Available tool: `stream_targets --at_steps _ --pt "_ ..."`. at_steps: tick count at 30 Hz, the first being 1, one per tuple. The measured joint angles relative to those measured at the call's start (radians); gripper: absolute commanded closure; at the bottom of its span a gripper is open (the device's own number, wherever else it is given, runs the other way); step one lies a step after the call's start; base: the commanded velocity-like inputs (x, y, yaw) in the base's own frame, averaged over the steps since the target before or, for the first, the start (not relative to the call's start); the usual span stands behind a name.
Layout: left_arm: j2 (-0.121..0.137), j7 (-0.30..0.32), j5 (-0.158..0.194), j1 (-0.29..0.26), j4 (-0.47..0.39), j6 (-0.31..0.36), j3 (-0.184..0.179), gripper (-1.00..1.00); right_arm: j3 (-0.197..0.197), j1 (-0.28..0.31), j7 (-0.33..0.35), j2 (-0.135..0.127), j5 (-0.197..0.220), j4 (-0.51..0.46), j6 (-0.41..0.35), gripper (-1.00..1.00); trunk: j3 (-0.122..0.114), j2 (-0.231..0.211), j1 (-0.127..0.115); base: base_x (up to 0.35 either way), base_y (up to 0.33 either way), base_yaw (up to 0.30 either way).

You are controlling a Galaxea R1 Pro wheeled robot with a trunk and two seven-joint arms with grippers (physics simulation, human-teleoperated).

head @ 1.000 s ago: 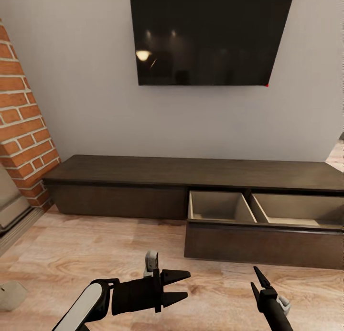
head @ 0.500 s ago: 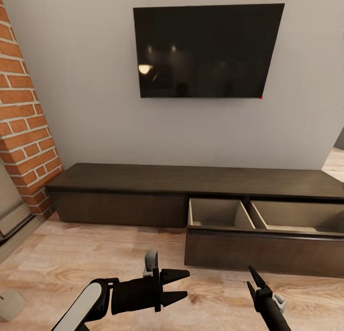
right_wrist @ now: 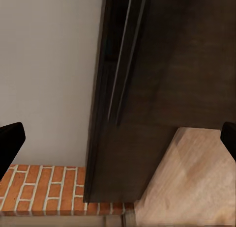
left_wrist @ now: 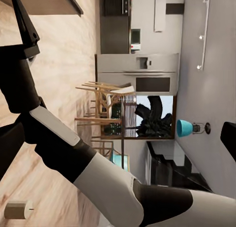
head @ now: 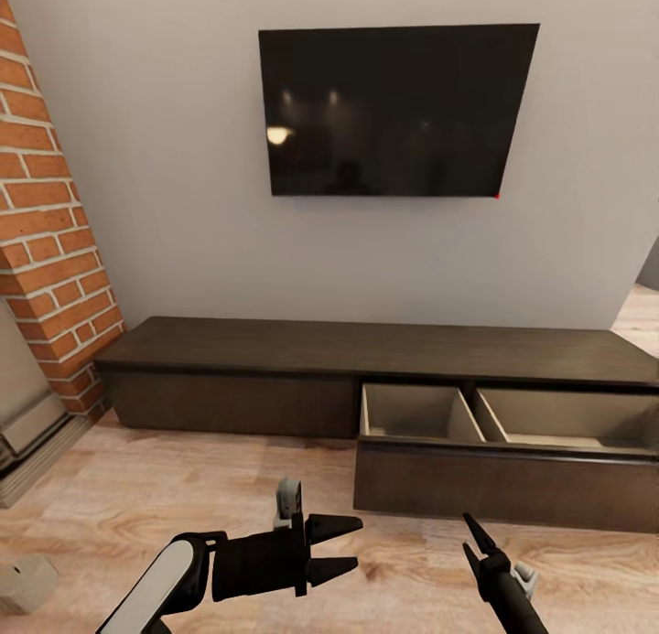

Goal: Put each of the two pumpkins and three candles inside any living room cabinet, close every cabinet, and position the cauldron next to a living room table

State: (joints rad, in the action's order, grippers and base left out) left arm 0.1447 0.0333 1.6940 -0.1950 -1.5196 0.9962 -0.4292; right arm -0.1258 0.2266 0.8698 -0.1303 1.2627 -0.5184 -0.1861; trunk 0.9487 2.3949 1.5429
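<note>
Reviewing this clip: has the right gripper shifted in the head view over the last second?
Yes. The right gripper has drifted left against the open drawer of the cabinet, though the camera itself also pulled back.

A black television (head: 398,110) hangs on the pale grey wall (head: 174,204), with faint lamp reflections on its screen. A red brick column (head: 50,250) stands at the left, and light wood floor (head: 183,488) spreads below. In the left wrist view a steel fridge (left_wrist: 137,73), wooden chairs (left_wrist: 103,97), a dark leafy plant (left_wrist: 152,116) and a turquoise lampshade (left_wrist: 184,128) show farther off.
</note>
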Motion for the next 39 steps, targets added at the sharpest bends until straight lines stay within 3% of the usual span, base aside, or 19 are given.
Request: stream_targets --at_steps 6,11,27,30,31,34,39 --pt "0.000 0.000 0.004 0.000 0.001 0.000 -0.002 -1.00 -0.001 0.000 -0.004 -0.004 0.003 0.005 -0.008 -1.00 -0.019 -0.042 -0.023 -0.004 0.001 0.000" --pt "0.000 0.000 0.004 -0.001 -0.001 0.000 -0.002 -1.00 -0.001 0.000 -0.001 -0.006 0.001 0.010 -0.062 -1.00 -0.034 -0.077 -0.042 0.000 0.000 0.000" --pt "-0.001 0.000 0.004 -0.007 -0.004 0.000 -0.005 -1.00 -0.002 -0.002 -0.001 -0.004 0.000 0.099 -0.066 -1.00 -0.085 -0.189 -0.104 0.000 0.000 0.000" --pt "-0.001 0.000 0.004 -0.007 -0.004 0.000 -0.005 -1.00 -0.002 -0.001 0.000 -0.002 -0.001 0.106 -0.045 -1.00 -0.094 -0.210 -0.115 0.000 0.000 0.000" --pt "-0.001 0.000 0.004 -0.007 -0.004 0.000 -0.005 -1.00 -0.001 -0.002 0.000 -0.001 -0.002 0.109 0.009 -1.00 -0.097 -0.217 -0.119 0.000 0.000 0.000" --pt "-0.001 0.000 0.004 -0.007 -0.004 0.000 -0.005 -1.00 0.002 -0.002 0.001 0.000 -0.002 0.117 0.043 -1.00 -0.107 -0.238 -0.130 0.000 0.000 0.000" --pt "-0.001 0.000 0.004 -0.012 -0.004 0.000 -0.006 -1.00 0.004 -0.002 0.000 -0.004 -0.020 0.125 0.055 -1.00 -0.122 -0.273 -0.150 0.000 0.000 0.000"
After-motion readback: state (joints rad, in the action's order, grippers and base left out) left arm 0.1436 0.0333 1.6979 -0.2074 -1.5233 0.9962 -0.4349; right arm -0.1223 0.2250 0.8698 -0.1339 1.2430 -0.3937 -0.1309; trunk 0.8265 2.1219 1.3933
